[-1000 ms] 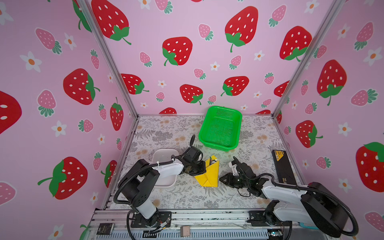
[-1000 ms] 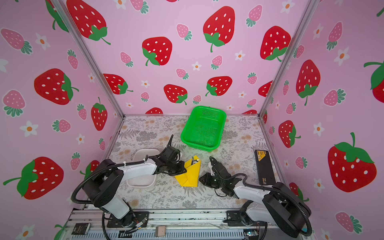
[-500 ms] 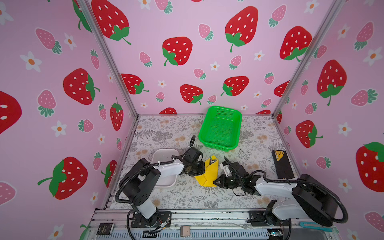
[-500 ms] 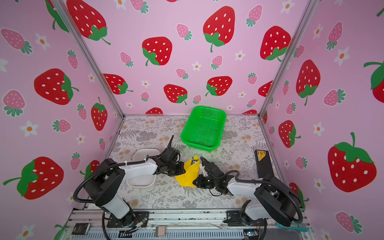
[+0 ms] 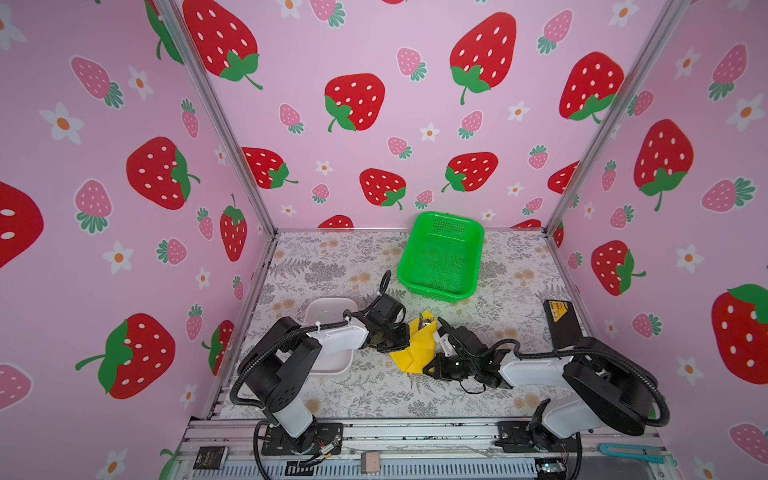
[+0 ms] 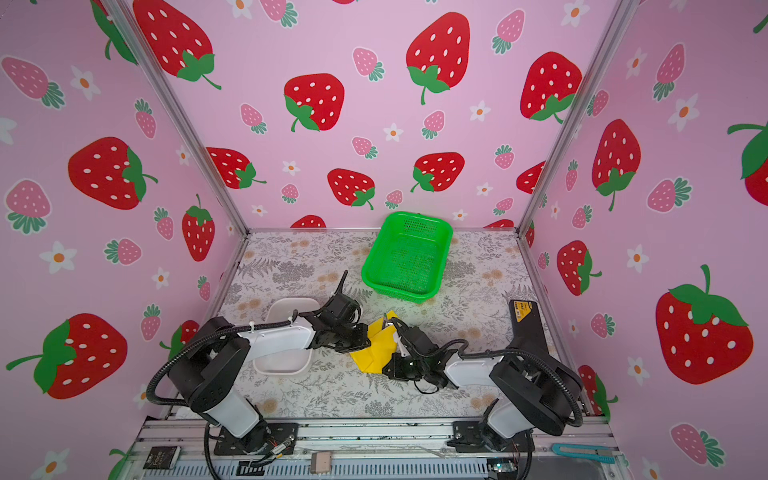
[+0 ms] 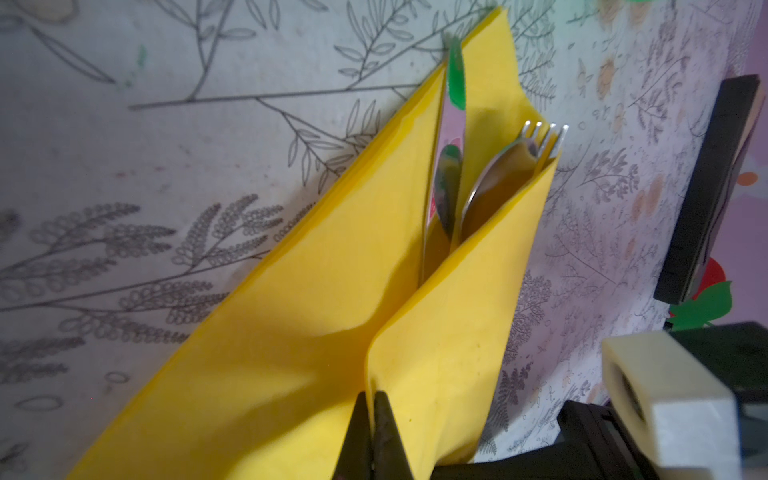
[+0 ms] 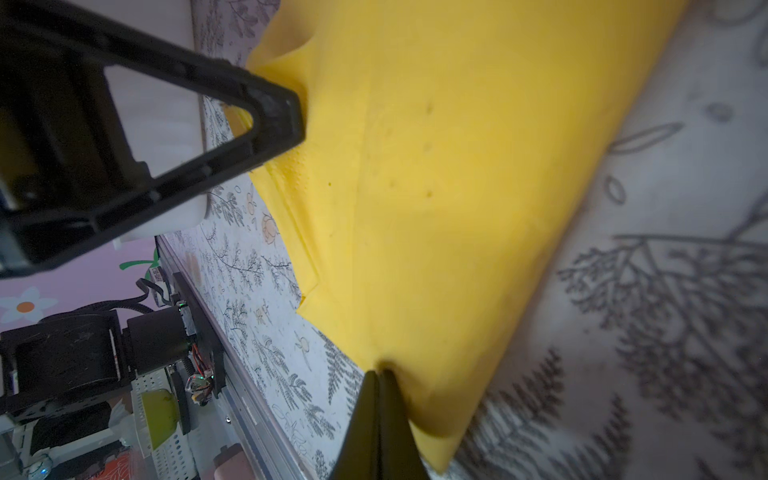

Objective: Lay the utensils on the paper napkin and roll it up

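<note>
Paper napkin (image 5: 415, 349) (image 6: 374, 351) lies mid-table (image 5: 332, 266) between the two grippers, just right of the white tray (image 5: 328, 307). It is folded over the utensils (image 7: 490, 178) into a rough wedge. In both top views only a small yellow patch shows, since the arm heads cover both side edges.

Left gripper (image 7: 374, 409): jaws pressed tight together, pinching a raised fold of the napkin. Only the tips show in left wrist view; the rest is cut off at the frame edge. In a top view the tips (image 5: 405, 334) are lost against the black housing.

Right gripper (image 8: 379, 384): jaws closed flat w/ no gap, nipping the napkin's near edge. Tips only, body out of frame.

Utensils sit inside the fold w/ heads poking out the open end. Knife (image 7: 446, 178) blade shows, w/ green/pink reflections on it. Spoon (image 7: 498, 178) bowl is partly seen. Fork (image 7: 544, 133) is tine tips only, behind the spoon. Handles are fully hidden by paper, so can't tell how they lie. In a top view there's just a silver glint at the napkin's far end. In right wrist view no utensil is visible, only the yellow sheet.

Tray is approx half hidden under the left arm. Green basket (image 5: 440, 253) is well apart at the back, in full view. Black box (image 5: 559, 320) at right has its near end covered by the right arm, and its label is too small to read.
</note>
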Available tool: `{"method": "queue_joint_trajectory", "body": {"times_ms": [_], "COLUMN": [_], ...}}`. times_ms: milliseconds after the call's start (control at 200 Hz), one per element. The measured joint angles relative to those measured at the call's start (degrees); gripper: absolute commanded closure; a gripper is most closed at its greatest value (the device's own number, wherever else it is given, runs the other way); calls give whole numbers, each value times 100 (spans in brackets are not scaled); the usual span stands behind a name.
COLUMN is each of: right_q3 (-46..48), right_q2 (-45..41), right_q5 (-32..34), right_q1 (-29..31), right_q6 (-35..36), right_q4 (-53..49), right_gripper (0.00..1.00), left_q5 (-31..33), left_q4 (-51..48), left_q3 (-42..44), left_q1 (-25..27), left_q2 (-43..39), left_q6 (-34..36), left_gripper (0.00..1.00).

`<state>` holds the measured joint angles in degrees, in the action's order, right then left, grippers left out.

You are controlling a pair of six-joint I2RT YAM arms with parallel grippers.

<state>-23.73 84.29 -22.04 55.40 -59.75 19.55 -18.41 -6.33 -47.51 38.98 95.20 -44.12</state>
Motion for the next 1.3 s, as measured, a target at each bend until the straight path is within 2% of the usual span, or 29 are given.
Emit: {"method": "queue_joint_trajectory", "body": {"times_ms": [285, 685, 970, 1301], "right_q3": [295, 315, 365, 365], "right_q2": [-1128, -334, -846, -1220], "right_q5": [297, 94, 173, 715], "right_q1": [-79, -107, -122, -321], "right_q6": [-55, -20, -44, -199], "right_q4": [-118, -120, -374, -529], "right_gripper": [95, 94, 92, 89], "left_q5": [-2, -11, -4, -4], "left_q4": [-13, -22, -37, -28], "left_q3": [2, 2, 0, 17], "left_q1": [0, 0, 2, 2], "left_q2": [0, 0, 0, 0], "left_q6": [20, 35, 37, 35], "left_gripper": [100, 100, 100, 100]}}
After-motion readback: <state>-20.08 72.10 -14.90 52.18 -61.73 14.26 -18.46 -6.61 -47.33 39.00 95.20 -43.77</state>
